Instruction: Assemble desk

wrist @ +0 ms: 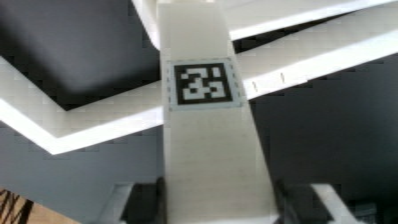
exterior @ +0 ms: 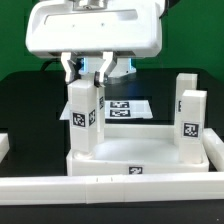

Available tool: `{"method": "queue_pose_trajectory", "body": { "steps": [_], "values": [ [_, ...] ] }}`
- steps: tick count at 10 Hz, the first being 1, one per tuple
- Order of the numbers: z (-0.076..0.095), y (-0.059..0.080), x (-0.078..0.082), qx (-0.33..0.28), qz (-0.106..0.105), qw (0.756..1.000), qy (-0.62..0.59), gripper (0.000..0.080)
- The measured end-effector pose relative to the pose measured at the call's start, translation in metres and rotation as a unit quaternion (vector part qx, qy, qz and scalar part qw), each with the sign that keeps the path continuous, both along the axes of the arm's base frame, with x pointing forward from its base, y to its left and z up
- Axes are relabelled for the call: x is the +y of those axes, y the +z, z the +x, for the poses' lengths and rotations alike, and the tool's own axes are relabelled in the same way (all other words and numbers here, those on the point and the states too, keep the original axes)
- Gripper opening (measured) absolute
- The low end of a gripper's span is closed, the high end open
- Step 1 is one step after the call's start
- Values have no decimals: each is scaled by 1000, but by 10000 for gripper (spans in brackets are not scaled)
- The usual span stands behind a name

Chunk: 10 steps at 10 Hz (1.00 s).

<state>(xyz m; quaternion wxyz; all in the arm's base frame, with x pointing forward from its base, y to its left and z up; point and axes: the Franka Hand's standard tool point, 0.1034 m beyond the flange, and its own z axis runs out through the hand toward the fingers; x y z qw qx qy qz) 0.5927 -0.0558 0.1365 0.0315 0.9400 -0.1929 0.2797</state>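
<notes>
Nearest the exterior view, a white border bar (exterior: 110, 186) is laid across the black bench (exterior: 25, 105). Behind it, the tabletop (exterior: 140, 155) is seen, a leg (exterior: 191, 124) standing at its 3 o'clock corner. Another tagged leg (exterior: 84, 118) is gripped upright by the jaws (exterior: 87, 74) at 9 o'clock.

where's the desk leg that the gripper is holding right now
In the exterior view, the held leg stands upright at the tabletop's left near corner, between the gripper's fingers; another leg stands at the right.
</notes>
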Motion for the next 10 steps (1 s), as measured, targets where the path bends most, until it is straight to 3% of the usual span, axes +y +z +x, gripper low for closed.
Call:
{"method": "queue_pose_trajectory", "body": {
  "steps": [3, 7, 8, 9, 10],
  "values": [
    [0, 0, 1, -31, -17, 999, 5, 287],
    [-1, 0, -2, -30, -18, 999, 5, 292],
    [-1, -1, -2, -30, -18, 999, 5, 512],
    [-1, -1, -2, -29, -18, 999, 5, 512],
    [-1, -1, -2, -29, -19, 999, 6, 628]
  ]
}}
